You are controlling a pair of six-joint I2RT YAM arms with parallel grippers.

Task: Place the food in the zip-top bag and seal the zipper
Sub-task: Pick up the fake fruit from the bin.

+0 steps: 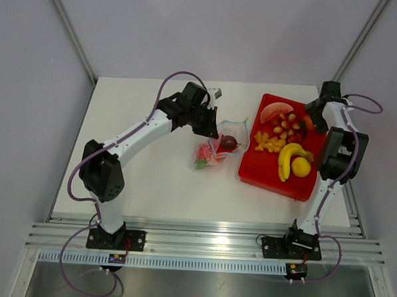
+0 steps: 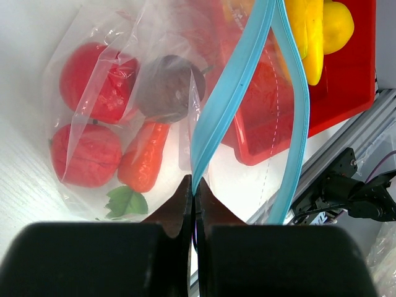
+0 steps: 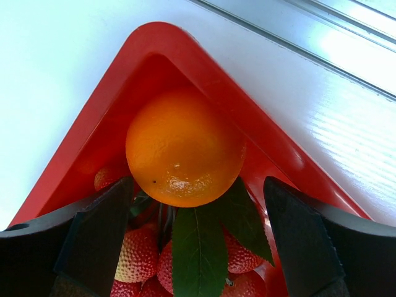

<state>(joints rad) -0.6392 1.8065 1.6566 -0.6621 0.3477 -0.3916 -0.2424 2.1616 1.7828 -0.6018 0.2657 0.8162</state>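
Covered or cropped in each view
From above, the left gripper point(image 1: 214, 131) covers part of the zip-top bag point(image 1: 236, 132) mouth. The zipper point(image 2: 230, 93) runs off the left wrist view's top edge. The berry cluster point(image 3: 139, 257) is cut by the right wrist view's bottom edge.

top: high, downward | wrists: close, downward | shared: red tray point(image 1: 258, 170), seemingly all views
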